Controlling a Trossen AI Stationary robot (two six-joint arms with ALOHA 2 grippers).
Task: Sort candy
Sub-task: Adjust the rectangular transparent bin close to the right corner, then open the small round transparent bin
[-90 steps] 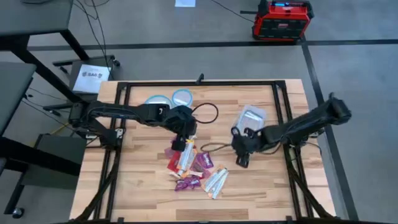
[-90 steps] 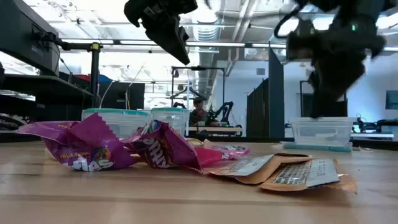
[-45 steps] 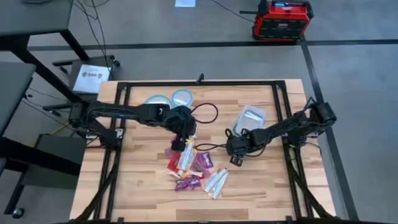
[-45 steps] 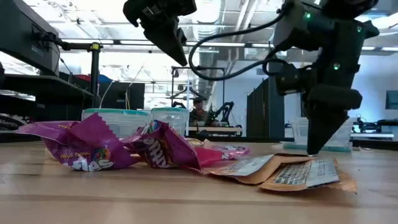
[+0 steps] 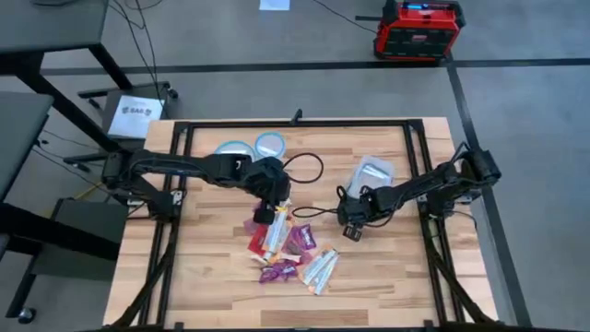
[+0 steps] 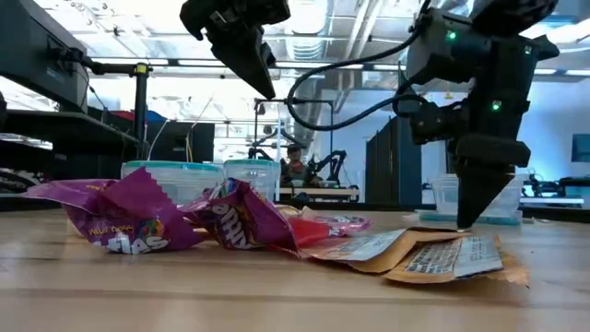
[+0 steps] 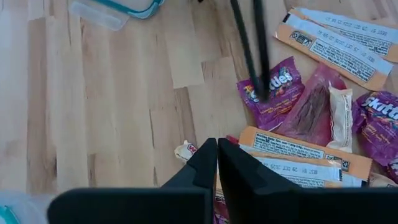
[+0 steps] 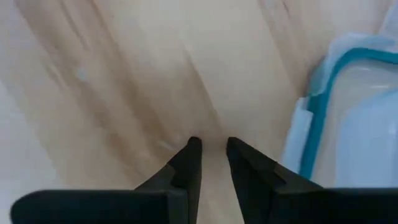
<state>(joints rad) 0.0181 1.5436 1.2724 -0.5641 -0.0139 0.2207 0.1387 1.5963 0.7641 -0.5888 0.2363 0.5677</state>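
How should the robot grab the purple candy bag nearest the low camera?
Probably by the crumpled peak of the purple candy bag, coming straight down from above. The bag lies flat on the table, but its raised folds give the gripper's fingers something to pinch.

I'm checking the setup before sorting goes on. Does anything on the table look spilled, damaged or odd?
Nothing looks damaged. The candy lies in one loose heap mid-table, some wrappers overlapping, none in the containers. A black cable loops across the wood near the left gripper. The right gripper hangs low over bare wood beside the heap.
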